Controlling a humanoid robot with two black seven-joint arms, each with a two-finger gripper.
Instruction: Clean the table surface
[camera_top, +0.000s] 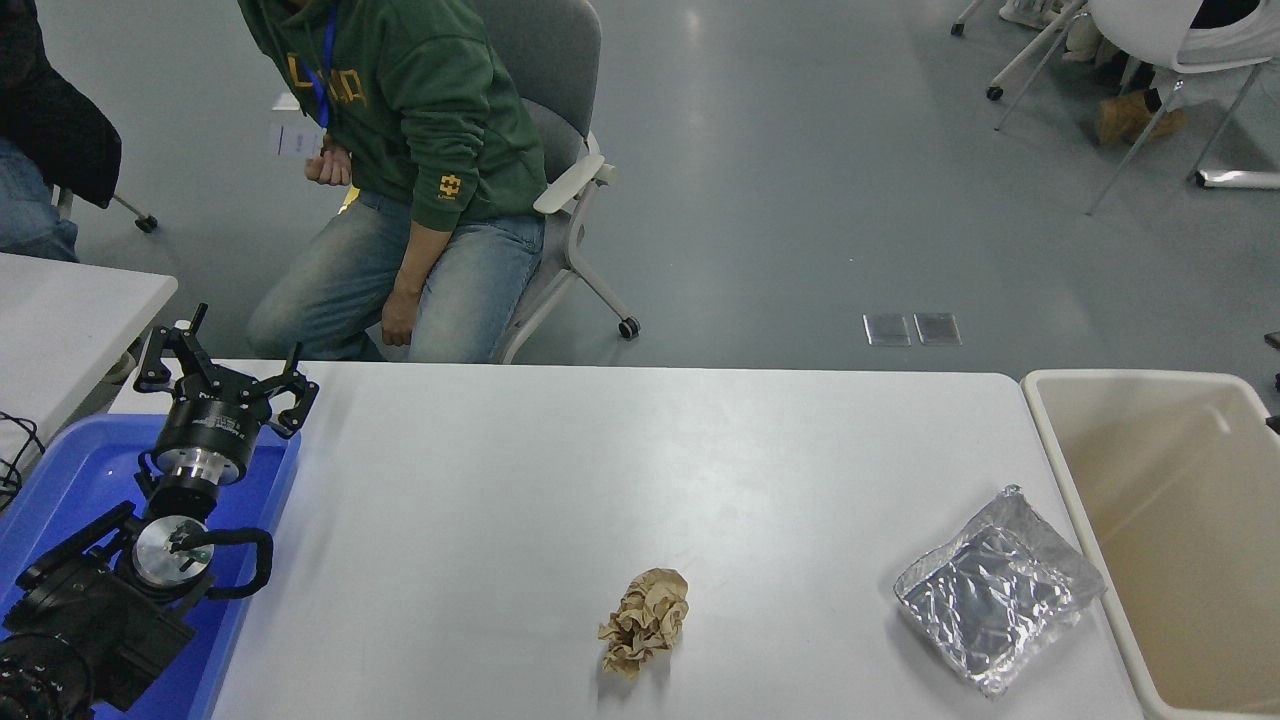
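Note:
The table surface (620, 470) is a wide plain white top with rounded corners. A crumpled brown paper ball (645, 620) lies on it near the front middle. A crinkled silver foil tray (998, 590) lies near its right edge. My left gripper (222, 372) is parked at the lower left over a blue tray, its fingers spread open and empty. My right arm is out of view, apart from a small dark piece at the right edge (1272, 340).
A blue plastic tray (60, 480) sits at the table's left end under my left arm. A beige bin (1170, 520) stands against the right end. A person in a green hoodie (410, 130) sits at the far side. A smaller white table (70, 310) stands at the left.

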